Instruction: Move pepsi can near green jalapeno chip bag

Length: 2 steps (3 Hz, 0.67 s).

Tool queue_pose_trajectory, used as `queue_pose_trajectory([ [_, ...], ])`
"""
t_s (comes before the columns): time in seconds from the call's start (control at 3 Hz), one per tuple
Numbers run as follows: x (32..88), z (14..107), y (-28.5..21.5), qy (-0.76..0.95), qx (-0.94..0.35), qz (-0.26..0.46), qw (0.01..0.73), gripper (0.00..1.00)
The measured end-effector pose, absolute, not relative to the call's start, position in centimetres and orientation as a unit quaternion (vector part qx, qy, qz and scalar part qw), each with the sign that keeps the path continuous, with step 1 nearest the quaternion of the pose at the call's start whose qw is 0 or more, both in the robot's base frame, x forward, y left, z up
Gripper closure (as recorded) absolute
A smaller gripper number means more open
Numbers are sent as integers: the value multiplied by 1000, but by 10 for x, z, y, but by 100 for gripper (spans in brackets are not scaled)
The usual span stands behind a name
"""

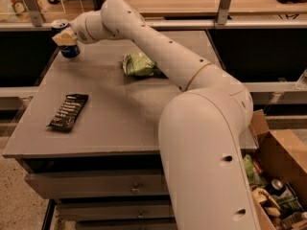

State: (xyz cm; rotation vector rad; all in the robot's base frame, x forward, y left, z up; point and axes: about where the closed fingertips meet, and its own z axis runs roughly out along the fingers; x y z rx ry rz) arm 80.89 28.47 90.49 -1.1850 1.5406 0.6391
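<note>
In my one camera view, the arm (pixel 158 47) reaches from the big white body at lower right, across the grey table (pixel 115 123), to the far left corner. The gripper (pixel 64 38) sits there, right against the can (pixel 70 51), with a pale part of it lying over the upper half of the can's front. I cannot tell whether it grips the can or only rests against it.

The can stands upright on the tabletop, its silver top showing above the gripper and its blue base below. The green chip bag (pixel 139 64) lies toward the back middle of the table, well apart from the can, and the arm passes just beside its right end.

A flat black wrapper (pixel 67 111) lies near the left front edge, away from both. Drawers (pixel 96 186) sit under the tabletop. At lower right, an open cardboard box (pixel 283 152) holds mixed packets and cans.
</note>
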Motion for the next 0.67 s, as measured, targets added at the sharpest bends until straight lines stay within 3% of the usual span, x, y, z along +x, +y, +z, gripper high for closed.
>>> queue_pose_trajectory([
  [0.33, 808, 908, 281, 643, -495, 265, 521, 52],
  [0.67, 811, 918, 262, 648, -498, 251, 518, 41],
])
